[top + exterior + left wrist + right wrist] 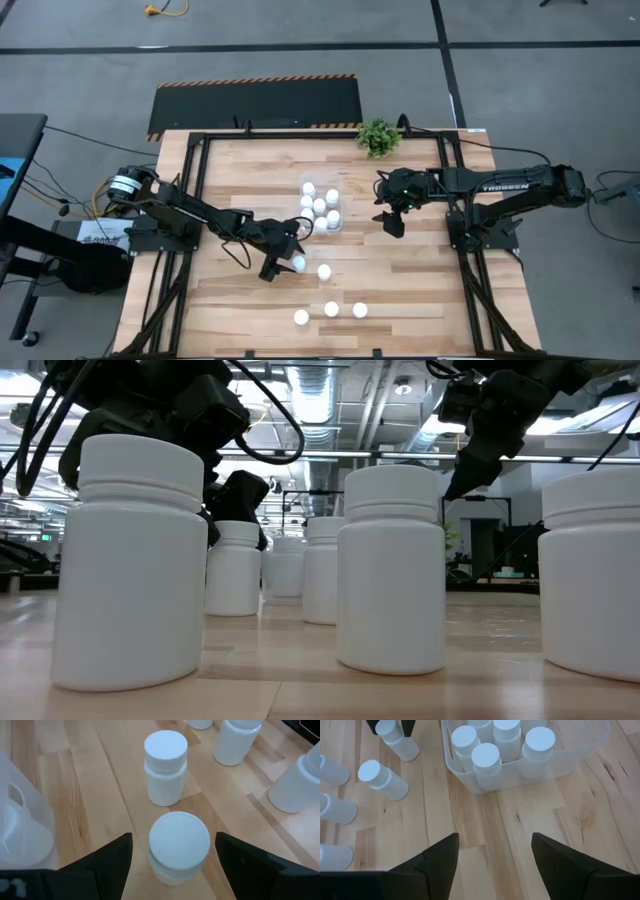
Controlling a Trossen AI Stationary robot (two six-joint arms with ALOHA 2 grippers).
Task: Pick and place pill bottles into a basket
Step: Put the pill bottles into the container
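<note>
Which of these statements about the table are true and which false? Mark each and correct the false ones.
1. The left gripper straddles a bottle with open fingers. True.
2. The basket is empty. False: it holds several bottles.
3. The right gripper holds a bottle. False: it is open and empty, beside the basket.
4. Three bottles stand in a row near the table's front edge. True.
5. A plant stands at the table's far edge. True.

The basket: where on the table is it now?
In the high view the basket sits mid-table, slightly toward the potted plant, between the left gripper and right gripper, with bottles inside.
</note>
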